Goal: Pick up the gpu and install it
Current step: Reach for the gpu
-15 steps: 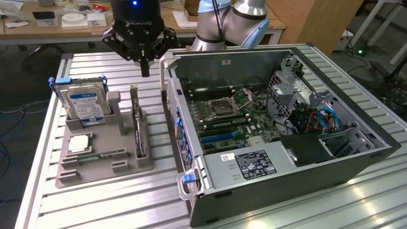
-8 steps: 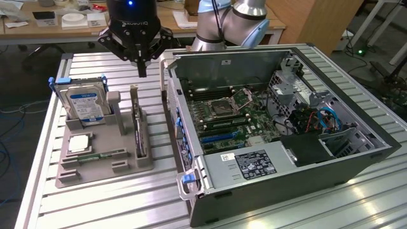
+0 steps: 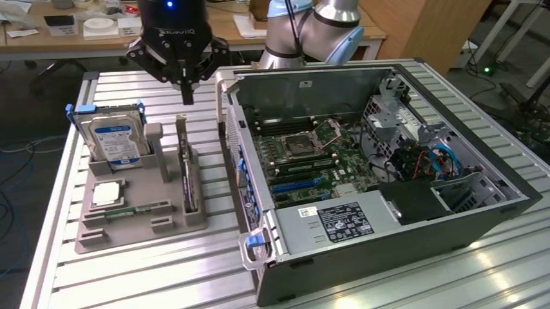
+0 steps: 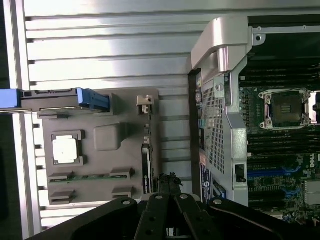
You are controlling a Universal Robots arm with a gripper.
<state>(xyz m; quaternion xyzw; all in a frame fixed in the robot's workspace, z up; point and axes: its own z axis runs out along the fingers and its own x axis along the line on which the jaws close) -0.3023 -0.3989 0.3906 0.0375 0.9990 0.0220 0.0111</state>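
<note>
The gpu (image 3: 185, 172) stands on edge in a slot of the grey holder (image 3: 129, 230), its pale bracket strip pointing up. In the wrist view the gpu (image 4: 146, 167) appears edge-on as a thin dark strip, with the bracket end (image 4: 144, 101) farther along the holder. My gripper (image 3: 187, 96) hangs above the card's bracket end, apart from it. Its black fingers are shut together with nothing between them. The gripper (image 4: 168, 181) tips sit close over the card's dark end in the wrist view. The open computer case (image 3: 369, 167) lies beside the holder with its motherboard (image 3: 305, 161) exposed.
On the holder also stand a silver hard drive with a blue label (image 3: 116, 141), a square processor (image 3: 107, 193) and a narrow green memory stick (image 3: 138, 210). The case's side wall (image 3: 236, 161) rises close to the gpu. Desks and clutter stand behind the slatted metal table (image 3: 172, 270).
</note>
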